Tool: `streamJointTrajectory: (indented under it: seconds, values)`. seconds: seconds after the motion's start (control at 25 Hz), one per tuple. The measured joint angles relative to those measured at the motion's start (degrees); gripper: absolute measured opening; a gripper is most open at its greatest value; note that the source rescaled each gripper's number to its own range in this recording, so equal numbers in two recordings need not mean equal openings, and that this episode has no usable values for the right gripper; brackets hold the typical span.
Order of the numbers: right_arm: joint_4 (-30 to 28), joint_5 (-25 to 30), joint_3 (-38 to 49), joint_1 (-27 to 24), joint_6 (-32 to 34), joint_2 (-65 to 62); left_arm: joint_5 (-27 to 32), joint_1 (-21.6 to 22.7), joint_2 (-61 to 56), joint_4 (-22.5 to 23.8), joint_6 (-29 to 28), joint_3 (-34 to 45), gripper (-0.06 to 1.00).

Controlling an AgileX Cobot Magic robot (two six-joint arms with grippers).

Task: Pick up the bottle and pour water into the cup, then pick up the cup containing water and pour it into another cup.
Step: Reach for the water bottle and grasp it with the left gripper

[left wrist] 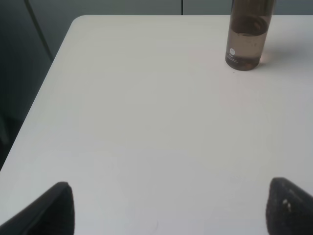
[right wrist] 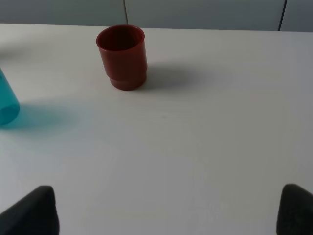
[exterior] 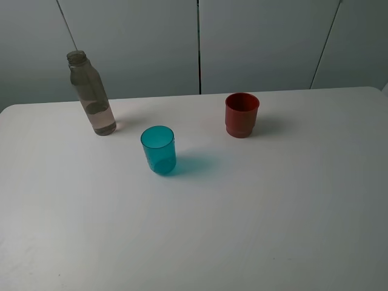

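Note:
The clear greyish bottle [exterior: 91,94] stands uncapped at the back left of the white table [exterior: 254,212], with water in its lower part. The teal cup [exterior: 159,150] stands upright near the middle. The red cup [exterior: 242,114] stands upright to the right of it, further back. Neither arm shows in the exterior high view. In the left wrist view my left gripper [left wrist: 168,208] is open, with the bottle [left wrist: 248,35] well ahead of it. In the right wrist view my right gripper [right wrist: 168,210] is open, with the red cup [right wrist: 122,56] ahead and the teal cup's edge [right wrist: 7,100] off to one side.
The table's left edge and rounded corner [left wrist: 73,29] lie well away from the bottle. Grey wall panels [exterior: 254,42] stand behind the table.

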Motion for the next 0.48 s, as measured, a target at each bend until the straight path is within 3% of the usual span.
streamJointTrajectory:
  seconds: [0.48]
  values:
    - [0.0,0.0,0.0,0.0,0.0,0.0,0.0,0.0,0.0,0.0,0.0,0.0,1.0]
